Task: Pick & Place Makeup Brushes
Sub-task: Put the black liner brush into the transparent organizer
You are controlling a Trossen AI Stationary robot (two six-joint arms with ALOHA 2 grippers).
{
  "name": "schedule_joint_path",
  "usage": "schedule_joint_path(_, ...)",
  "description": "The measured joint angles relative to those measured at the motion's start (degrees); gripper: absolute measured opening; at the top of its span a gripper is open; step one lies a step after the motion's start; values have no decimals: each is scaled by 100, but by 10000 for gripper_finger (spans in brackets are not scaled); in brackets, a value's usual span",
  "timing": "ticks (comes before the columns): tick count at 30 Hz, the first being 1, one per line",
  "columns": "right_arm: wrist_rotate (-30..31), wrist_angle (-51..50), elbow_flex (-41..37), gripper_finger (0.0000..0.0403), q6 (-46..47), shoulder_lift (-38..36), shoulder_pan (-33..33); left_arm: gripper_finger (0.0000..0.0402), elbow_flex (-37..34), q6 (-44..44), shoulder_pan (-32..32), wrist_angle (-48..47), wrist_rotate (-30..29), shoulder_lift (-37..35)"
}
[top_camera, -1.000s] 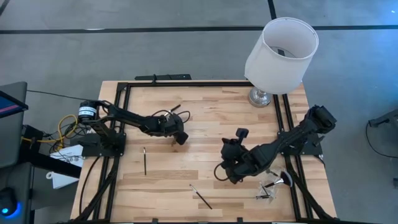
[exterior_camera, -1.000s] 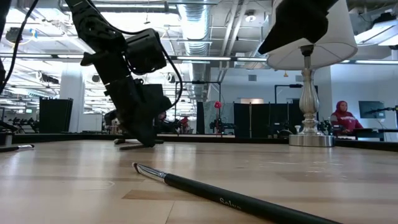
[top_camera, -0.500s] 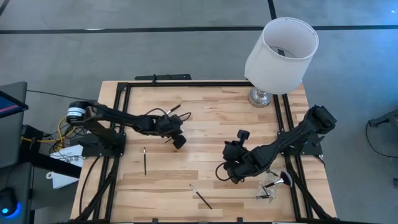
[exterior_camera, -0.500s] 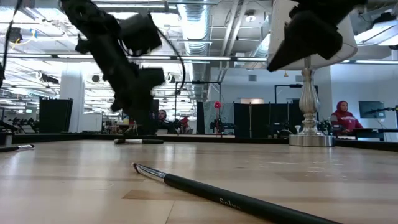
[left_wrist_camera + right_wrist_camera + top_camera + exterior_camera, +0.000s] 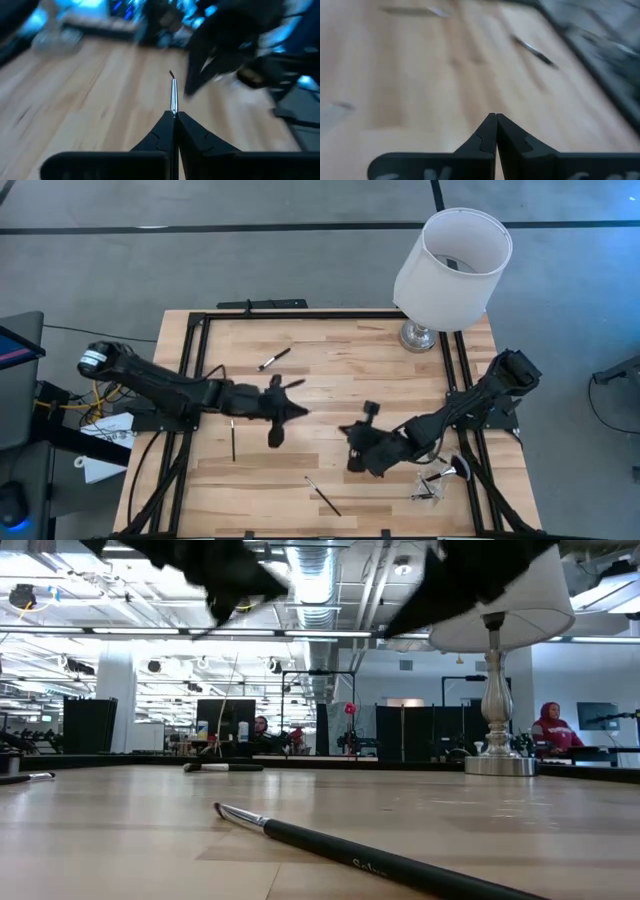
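- Worktop [image 5: 400, 390] – only the high view shows all of it. Three loose makeup brushes lie well apart on it: far brush [image 5: 272, 360], left brush [image 5: 232, 438] and front brush [image 5: 322, 495].
- Left arm [image 5: 160, 383] was up by the far brush a second ago. Now it has swung out over the middle of the worktop.
- Right arm [image 5: 470, 410] is reaching out toward the left gripper. Its right fingers [image 5: 482, 135] are squeezed together with nothing in them.
- Little pile of brushes [image 5: 437, 480] sits by the right edge, so I think that is where brushes go.
- Left fingers [image 5: 161, 134] have just closed, and they pinch a thin held brush [image 5: 173, 97].
- Held brush sticks out toward the right arm – I think one pick is done and it is on its way to the pile.
- Left wrist view shows this grip clearly; the low view shows only dark blurs up high.
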Motion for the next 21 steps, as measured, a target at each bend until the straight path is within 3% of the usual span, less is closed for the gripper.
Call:
schedule_joint_path(4,-634,1645,-327,1,-872,0,0,11,-29,507,-521,698,5,22)
schedule_joint_path(8,-947,2787,-672,10,-1095,0,4,11,-451,875,-889,2028,-2,42)
schedule_joint_path(16,-1243,5598,-1352,80,-1703,0,40,11,-1563,1069,-1023,4644,281,59)
schedule_joint_path(21,-1652,6000,-1429,112,-1748,0,-115,12,-1799,1240,-982,5259,306,173)
